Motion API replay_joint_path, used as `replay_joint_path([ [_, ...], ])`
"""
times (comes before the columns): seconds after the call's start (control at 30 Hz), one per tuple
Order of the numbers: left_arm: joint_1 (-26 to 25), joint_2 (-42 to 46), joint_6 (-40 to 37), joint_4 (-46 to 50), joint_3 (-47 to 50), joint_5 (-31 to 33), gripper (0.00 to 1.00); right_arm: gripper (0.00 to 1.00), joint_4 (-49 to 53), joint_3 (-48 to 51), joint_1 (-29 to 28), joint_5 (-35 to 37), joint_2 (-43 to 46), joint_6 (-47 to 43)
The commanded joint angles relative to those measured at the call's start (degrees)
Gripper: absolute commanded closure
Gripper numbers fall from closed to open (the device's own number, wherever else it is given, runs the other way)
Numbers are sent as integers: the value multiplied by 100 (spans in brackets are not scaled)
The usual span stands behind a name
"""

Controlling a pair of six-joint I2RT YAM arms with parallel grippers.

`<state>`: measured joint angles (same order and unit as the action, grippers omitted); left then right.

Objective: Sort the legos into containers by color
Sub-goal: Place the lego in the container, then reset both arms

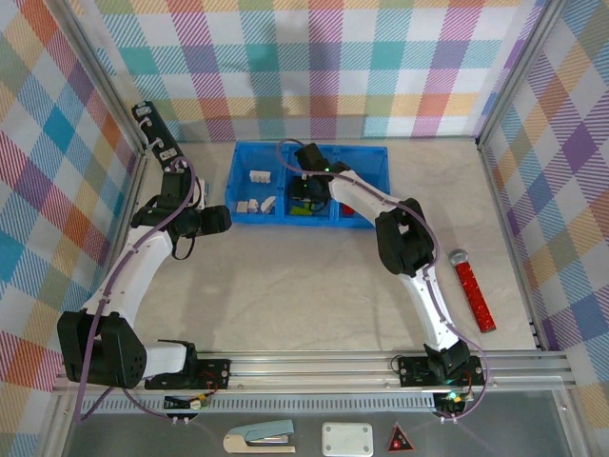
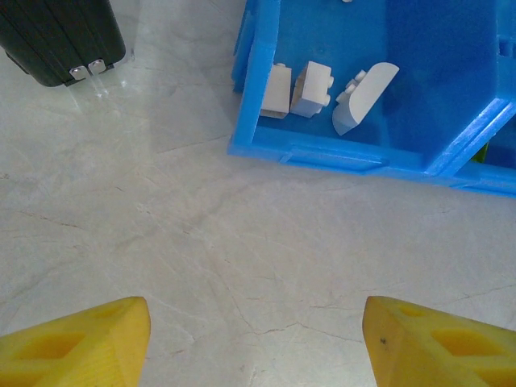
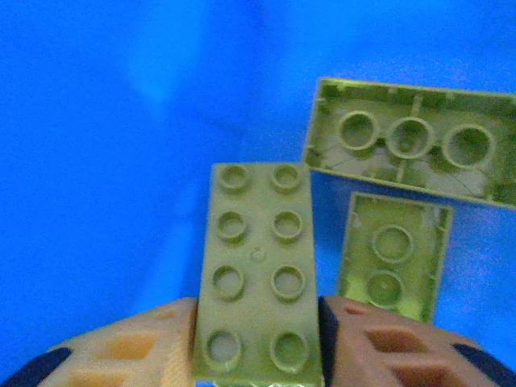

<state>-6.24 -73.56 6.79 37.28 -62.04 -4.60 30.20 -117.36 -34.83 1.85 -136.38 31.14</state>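
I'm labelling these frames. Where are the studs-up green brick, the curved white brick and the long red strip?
studs-up green brick (image 3: 258, 258): right wrist view, middle of its studded top.
curved white brick (image 2: 367, 97): left wrist view, its rounded face.
long red strip (image 1: 473, 292): top external view, mid-length.

No readable words, numbers or brand marks, small dark triangular plate with a red spot (image 1: 400, 439), bottom edge of the overhead frame, symbol illegible.

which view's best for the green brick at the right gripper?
Right wrist: green brick close up, studs up, between the fingers of the right gripper. Top external shows just a small green patch in the blue tray.
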Motion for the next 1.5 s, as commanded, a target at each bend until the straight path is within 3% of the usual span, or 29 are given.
replay_joint_path([
  [0.0,31,6,15,-27,-10,-14,30,54,-284,191,-6,-159,265,3],
  [0.43,28,52,-18,-9,-2,-3,29,47,-334,1077,-32,-231,1539,-361],
  [0.67,29,57,-72,16,8,-28,26,36,-31,1718,-26,211,2510,-853],
  [0.83,28,65,-66,56,6,91,17,24,208,2286,15,769,3288,-1274],
  [0.93,27,85,-42,86,24,217,1,13,337,2710,92,1136,3822,-1541],
  [0.97,32,94,-46,91,30,236,0,10,387,2836,124,1218,3978,-1604],
  [1.07,34,111,-44,130,43,312,0,1,476,3323,381,1421,4521,-1717],
  [1.3,26,174,77,137,84,28,0,1,420,4592,1328,1457,5783,-2034],
  [1.47,26,-243,547,638,-260,137,0,1,260,5368,2009,1665,6319,-2149],
])
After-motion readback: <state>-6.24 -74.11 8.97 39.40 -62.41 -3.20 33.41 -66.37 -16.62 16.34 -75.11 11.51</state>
